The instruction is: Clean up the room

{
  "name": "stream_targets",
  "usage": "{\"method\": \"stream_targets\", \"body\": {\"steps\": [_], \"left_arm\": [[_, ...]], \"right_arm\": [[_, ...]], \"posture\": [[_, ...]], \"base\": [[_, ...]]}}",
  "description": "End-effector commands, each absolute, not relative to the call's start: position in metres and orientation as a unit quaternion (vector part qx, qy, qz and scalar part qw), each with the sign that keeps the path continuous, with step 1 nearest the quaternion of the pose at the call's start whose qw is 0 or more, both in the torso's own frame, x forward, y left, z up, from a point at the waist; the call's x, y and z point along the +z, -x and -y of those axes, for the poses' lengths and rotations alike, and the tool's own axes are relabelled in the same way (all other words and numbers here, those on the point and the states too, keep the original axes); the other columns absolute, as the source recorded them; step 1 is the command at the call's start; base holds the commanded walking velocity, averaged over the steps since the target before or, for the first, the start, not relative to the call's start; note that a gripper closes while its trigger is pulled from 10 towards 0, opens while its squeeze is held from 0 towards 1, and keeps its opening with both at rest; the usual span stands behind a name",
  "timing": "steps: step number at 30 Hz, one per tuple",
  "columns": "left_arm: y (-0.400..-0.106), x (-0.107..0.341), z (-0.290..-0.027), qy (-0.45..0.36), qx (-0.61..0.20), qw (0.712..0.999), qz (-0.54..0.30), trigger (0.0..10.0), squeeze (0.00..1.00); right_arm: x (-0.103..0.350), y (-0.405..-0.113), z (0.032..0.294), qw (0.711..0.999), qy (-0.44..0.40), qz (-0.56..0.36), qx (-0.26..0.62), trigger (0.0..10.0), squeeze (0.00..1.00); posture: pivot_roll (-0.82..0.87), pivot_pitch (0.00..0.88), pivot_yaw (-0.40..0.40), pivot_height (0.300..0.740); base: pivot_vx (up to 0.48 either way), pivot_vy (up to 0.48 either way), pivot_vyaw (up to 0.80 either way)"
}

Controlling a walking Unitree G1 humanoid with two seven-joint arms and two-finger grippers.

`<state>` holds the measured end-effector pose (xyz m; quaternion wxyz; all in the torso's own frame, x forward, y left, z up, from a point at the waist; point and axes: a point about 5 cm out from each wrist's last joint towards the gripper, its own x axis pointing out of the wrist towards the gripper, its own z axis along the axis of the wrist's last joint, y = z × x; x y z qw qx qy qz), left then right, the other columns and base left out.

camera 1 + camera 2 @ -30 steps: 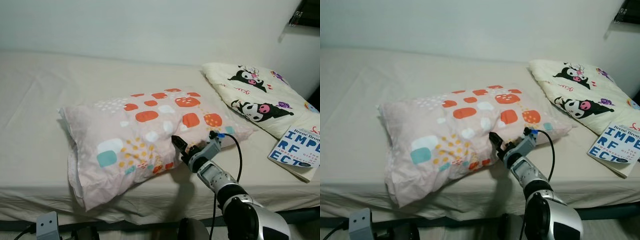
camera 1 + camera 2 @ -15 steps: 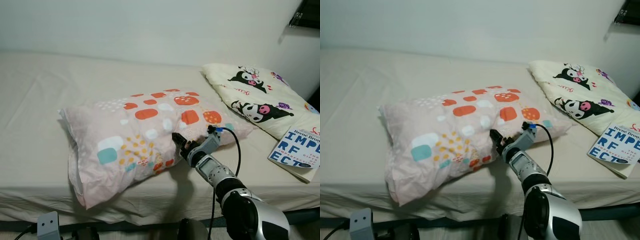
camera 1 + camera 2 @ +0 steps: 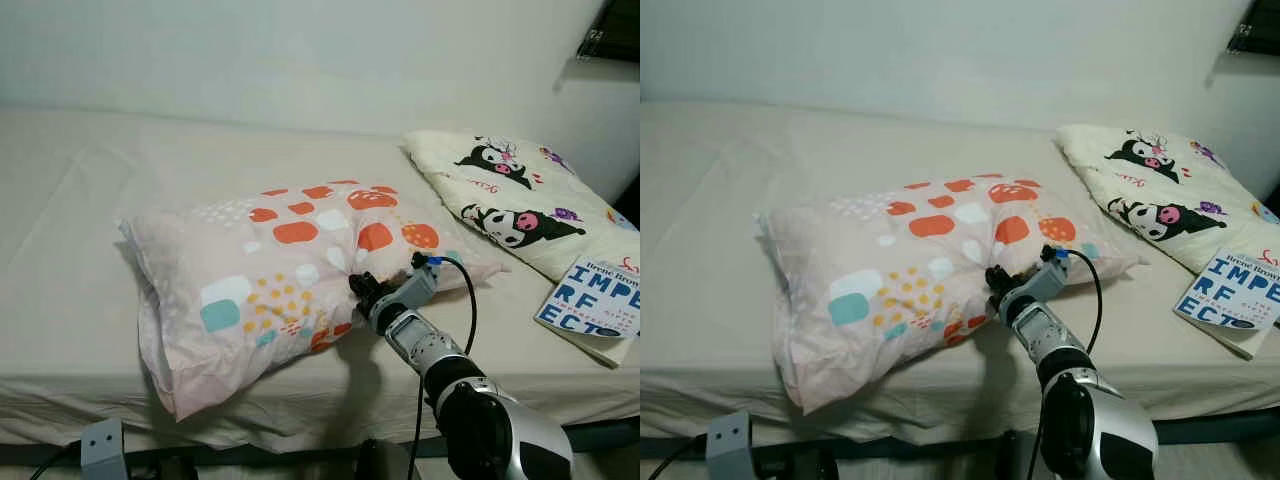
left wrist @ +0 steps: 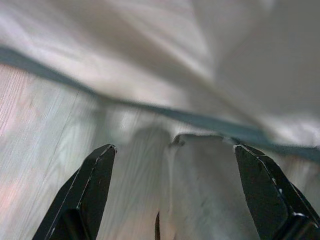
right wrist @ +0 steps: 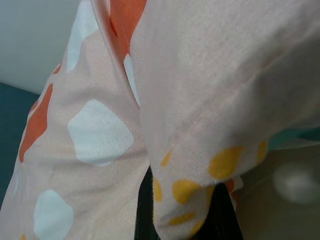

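Right tool (image 3: 362,292) at the near edge of the patterned pillow (image 3: 290,260), fingers pinching a fold of its pink cover; the wrist view shows fabric bunched between them. Pillow lies on the bed (image 3: 70,260), roughly mid-mattress, tilted. Cartoon-print pillow (image 3: 510,195) to the robot's right of the patterned pillow, a book (image 3: 595,300) near it at the bed's front edge. Left tool (image 4: 170,200) hangs low over the floor by the bed's edge, fingers spread apart.
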<state>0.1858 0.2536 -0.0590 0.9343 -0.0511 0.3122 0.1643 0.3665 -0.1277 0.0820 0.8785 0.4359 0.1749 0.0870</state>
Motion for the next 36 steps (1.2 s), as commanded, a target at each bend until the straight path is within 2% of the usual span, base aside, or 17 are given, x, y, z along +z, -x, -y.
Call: {"method": "stream_targets", "body": {"steps": [1,5,13,18,24,31,36], "left_arm": [[-0.187,-0.059,-0.253,0.052,0.165,0.933,-0.316,10.0,0.00],[-0.208,-0.042,-0.269,0.053,0.194,0.939,-0.279,10.0,0.00],[-0.214,-0.037,-0.277,0.048,0.216,0.934,-0.282,10.0,0.00],[-0.197,-0.052,-0.271,0.036,0.221,0.914,-0.339,10.0,0.00],[-0.178,-0.066,-0.267,0.039,0.232,0.891,-0.389,10.0,0.00],[-0.169,-0.070,-0.267,0.038,0.240,0.883,-0.401,10.0,0.00],[-0.158,-0.074,-0.271,0.017,0.243,0.874,-0.419,10.0,0.00]], "right_arm": [[0.089,-0.371,0.131,0.888,-0.423,-0.160,0.085,0.0,0.00],[0.096,-0.373,0.148,0.908,-0.392,-0.123,0.086,0.0,0.00],[0.117,-0.378,0.177,0.914,-0.391,-0.047,0.100,0.0,0.00],[0.153,-0.388,0.193,0.911,-0.390,0.026,0.132,0.0,0.00],[0.172,-0.391,0.194,0.912,-0.369,0.057,0.168,0.0,0.00],[0.178,-0.391,0.194,0.912,-0.358,0.067,0.187,0.0,0.00],[0.186,-0.390,0.192,0.907,-0.353,0.084,0.212,0.0,0.00]], "posture": [[0.08,0.000,-0.132,0.360],[0.08,0.000,-0.126,0.360],[0.08,0.000,-0.131,0.375],[0.06,0.000,-0.122,0.405],[0.06,0.000,-0.127,0.430],[0.06,0.000,-0.131,0.445],[0.05,0.000,-0.124,0.465]], "base": [[0.000,0.000,0.00],[0.000,0.000,0.00],[0.000,0.000,0.00],[0.000,0.000,0.00],[-0.129,0.000,0.00],[-0.480,0.000,0.00],[0.000,0.000,0.00]]}}
